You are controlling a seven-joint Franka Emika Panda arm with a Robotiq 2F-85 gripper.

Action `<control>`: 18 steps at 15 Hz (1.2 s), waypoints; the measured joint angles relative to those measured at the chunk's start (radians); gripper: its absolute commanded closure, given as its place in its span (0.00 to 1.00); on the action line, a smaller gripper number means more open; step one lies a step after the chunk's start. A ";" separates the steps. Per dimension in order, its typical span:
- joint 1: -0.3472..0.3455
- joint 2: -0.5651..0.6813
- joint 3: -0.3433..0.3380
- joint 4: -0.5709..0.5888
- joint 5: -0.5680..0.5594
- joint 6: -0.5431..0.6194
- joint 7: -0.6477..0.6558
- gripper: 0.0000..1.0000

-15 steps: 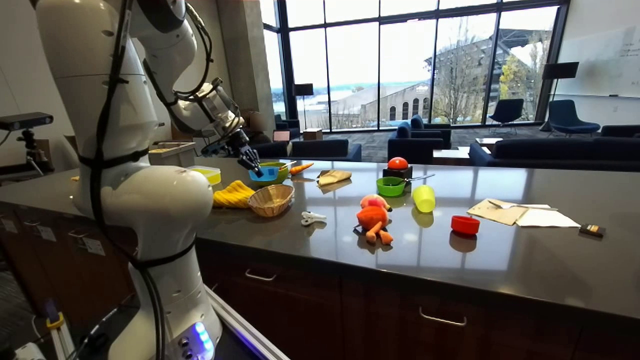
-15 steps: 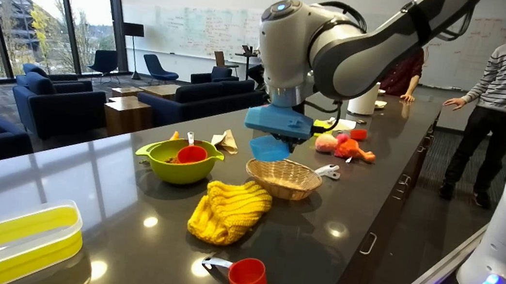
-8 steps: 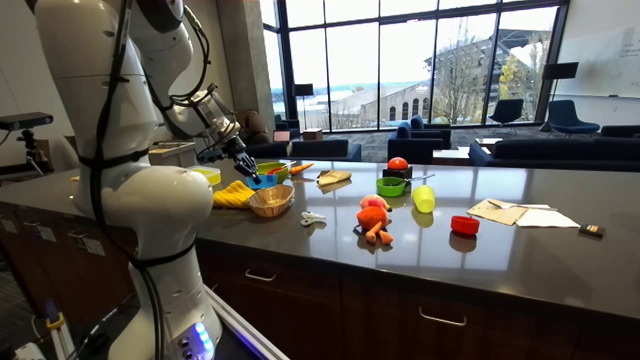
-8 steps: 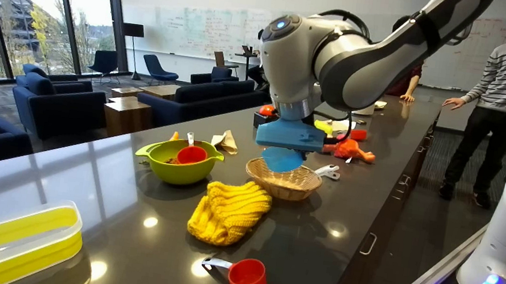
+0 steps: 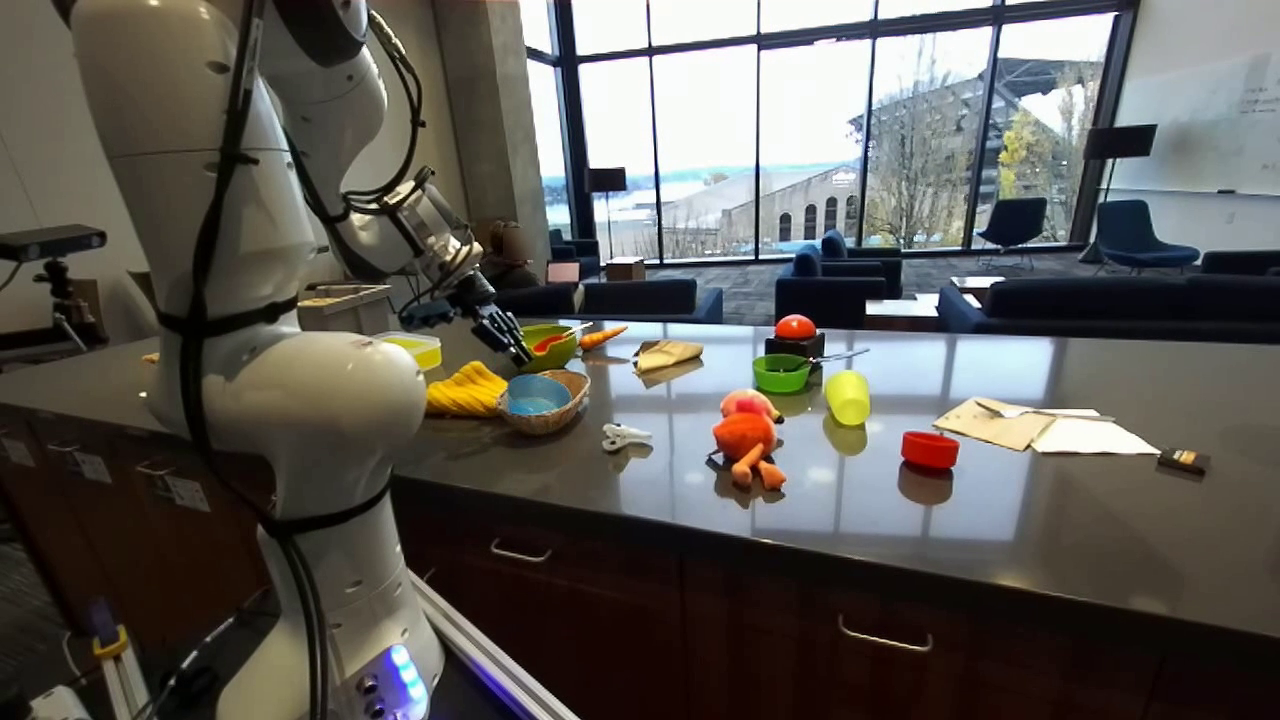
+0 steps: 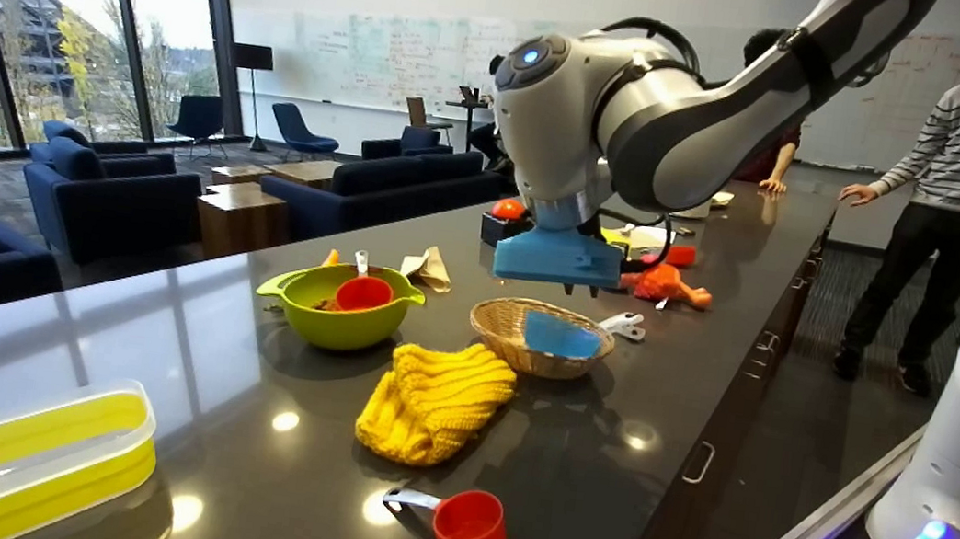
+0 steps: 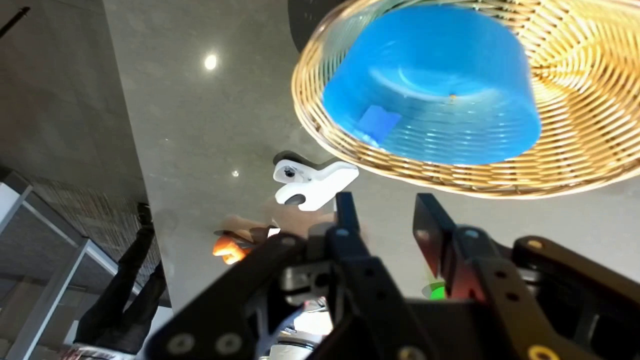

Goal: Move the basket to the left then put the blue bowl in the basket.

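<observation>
While the gripper (image 7: pixel 384 205) hangs higher than the basket (image 7: pixel 590 105), its black jointed fingers (image 7: pixel 346 220) stand spread, a gap between their flat tips.
Basket: tan-brown woven wicker, shallow, the weave radiating from a central point.
Blue bowl (image 7: pixel 435 90): smooth plastic, round-mouthed — inside the basket, tilted, toward one end.
Clip-like piece (image 7: pixel 320 186): white, notched, just beside the wicker rim.
Knit piece (image 6: pixel 436 405): yellow, thickly ribbed, folded, near the basket.
Lime-green bowl (image 6: pixel 333 326): spouted, holding a red scoop (image 6: pixel 365 293).
Plush toy (image 5: pixel 745 436): orange, soft-bodied, long-legged, in both exterior views.
Countertop (image 6: pixel 300 506) beneath: dark, polished — bright glints across its gloss.
</observation>
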 measured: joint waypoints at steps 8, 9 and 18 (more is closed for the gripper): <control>-0.001 -0.013 -0.001 -0.005 -0.012 -0.002 0.005 0.00; -0.005 -0.029 -0.002 -0.015 -0.012 -0.002 0.009 0.00; -0.134 -0.402 -0.147 -0.312 -0.063 0.171 -0.067 0.00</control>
